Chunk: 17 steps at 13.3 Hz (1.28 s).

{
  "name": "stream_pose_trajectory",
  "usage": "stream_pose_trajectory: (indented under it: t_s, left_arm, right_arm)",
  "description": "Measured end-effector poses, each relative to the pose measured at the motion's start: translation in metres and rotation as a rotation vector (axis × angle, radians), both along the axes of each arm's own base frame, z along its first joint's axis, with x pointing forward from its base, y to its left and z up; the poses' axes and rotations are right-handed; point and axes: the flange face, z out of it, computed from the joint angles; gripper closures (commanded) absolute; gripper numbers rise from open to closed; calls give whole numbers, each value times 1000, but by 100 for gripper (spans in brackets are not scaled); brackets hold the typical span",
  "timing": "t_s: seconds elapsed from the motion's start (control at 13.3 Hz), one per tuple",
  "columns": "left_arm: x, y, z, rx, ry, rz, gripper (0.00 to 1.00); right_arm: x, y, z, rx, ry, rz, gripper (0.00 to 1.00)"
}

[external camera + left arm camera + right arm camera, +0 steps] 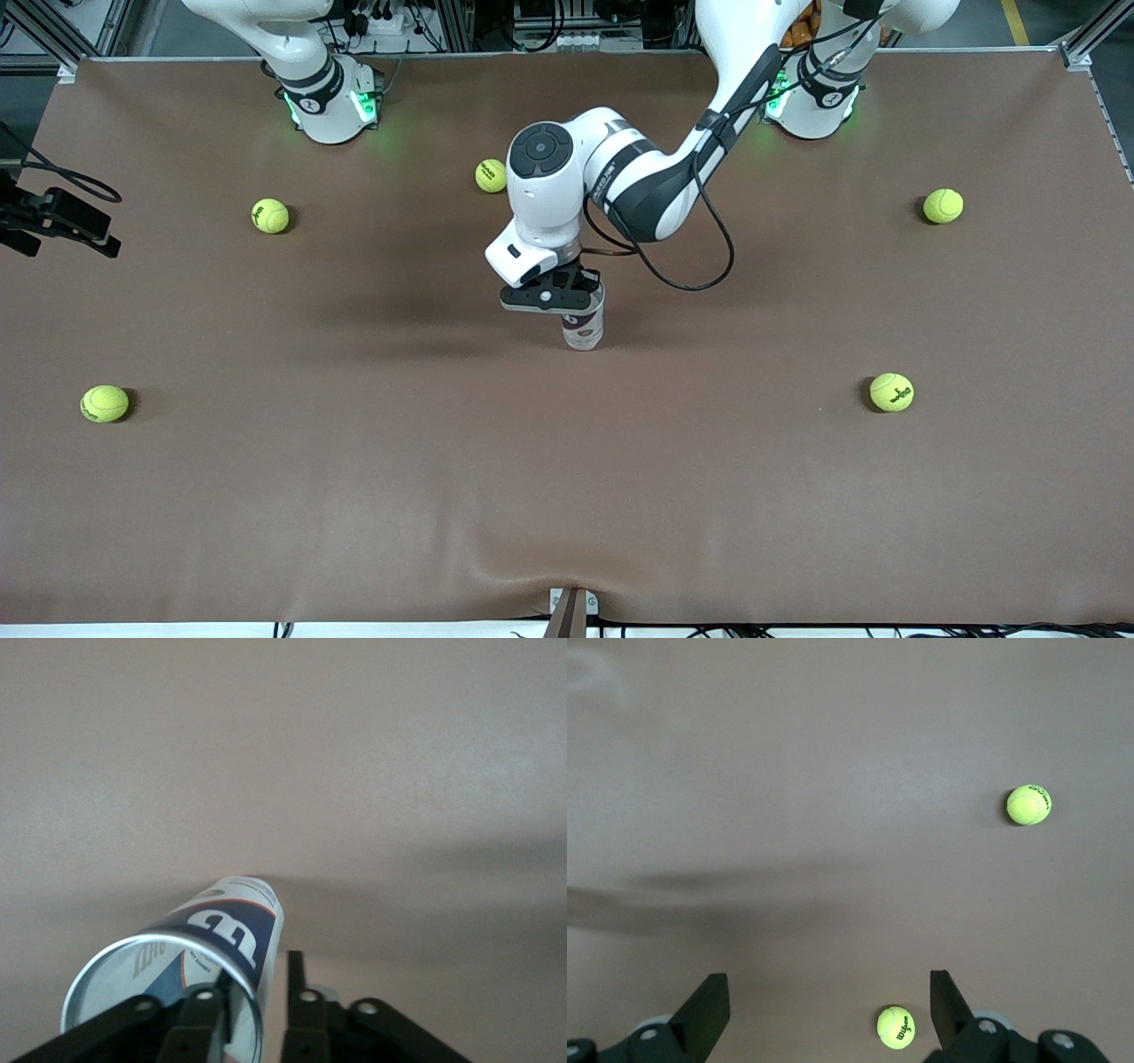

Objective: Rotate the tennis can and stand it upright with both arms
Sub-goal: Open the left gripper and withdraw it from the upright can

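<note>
Can (584, 326) upright, open-topped, its rim being released by left tool (571, 297); right tool (824, 1010) waits spread wide.

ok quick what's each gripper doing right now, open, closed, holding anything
Left gripper: opening, releasing the tennis can near its rim, at the middle of the table.
Right gripper: open, holding nothing, up over the table; that arm waits.

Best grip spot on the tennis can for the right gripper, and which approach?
Probably the bare lower label, coming in level from the right arm's end of the table. The tennis can stands upright at mid-table, and the left gripper is releasing its open metal rim from above. The right gripper is open, elsewhere over the table.
</note>
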Motion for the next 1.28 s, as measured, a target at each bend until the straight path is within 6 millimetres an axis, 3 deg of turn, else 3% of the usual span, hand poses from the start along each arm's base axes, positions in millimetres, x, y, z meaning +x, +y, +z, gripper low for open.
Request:
stream_pose_trajectory:
  t_s: [0.23,0.38,0.45,0.68,0.9,1.13,1.28]
  left_arm:
    - [6,3,15,-19,-21,9,0]
    - [18,15,52,-53,-60,36,0]
    - [29,32,80,-66,-77,65,0]
    - [60,115,171,-59,-101,188,0]
    - [85,222,243,-22,-112,227,0]
    - [103,331,271,48,-62,205,0]
    - [108,385,278,44,-23,191,0]
  right_arm:
    - [0,0,0,0,0,0,0]
    - [0,0,0,0,0,-1,0]
    - [0,-1,0,0,1,-2,0]
    - [-1,-2,-1,0,6,-3,0]
    - [-3,-2,-2,1,23,-4,0]
    - [-4,-4,-2,1,32,-8,0]
    - [-4,-4,-1,1,32,-9,0]
